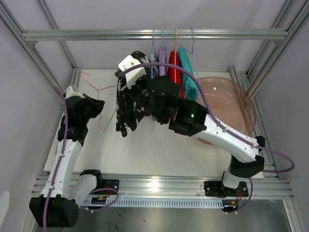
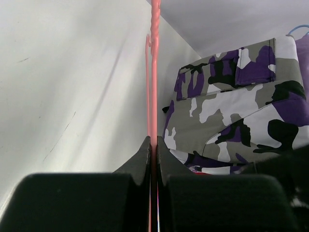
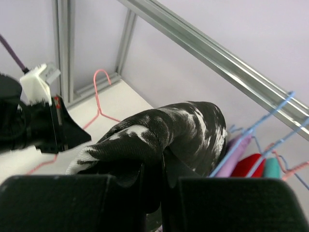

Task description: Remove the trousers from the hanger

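At centre of the top view, the right gripper (image 3: 153, 170) is closed on the black trousers (image 3: 186, 126), black cloth with white speckles. A fold is pinched between its fingers, and the rest bulges up and away from them in the right wrist view. From above, the same cloth (image 1: 127, 110) hangs in a dark bunch below the wrist, over the counter (image 1: 159, 151) and in front of the rail (image 1: 145, 35). Whether a hanger remains inside it cannot be told. To the right of this bunch, four garments hang side by side on hangers from the rail: camo trousers, lilac trousers (image 1: 162, 59), red trousers (image 1: 174, 66) and teal trousers (image 1: 188, 76). The camo pair is nearest the right gripper. At left, the left gripper (image 2: 152, 145) is clamped narrow on the wire of a bare pink hanger (image 2: 154, 72), which runs straight up between its fingers in the left wrist view. From above, this gripper (image 1: 96, 107) sits low over the counter, beside the black bunch but apart from it. Camo trousers (image 2: 231, 111), patterned purple, white and black, fill the right of the left wrist view, near that gripper but not touching it. A clear pink bowl (image 1: 239, 99) rests on the counter at right, just beside the teal pair.
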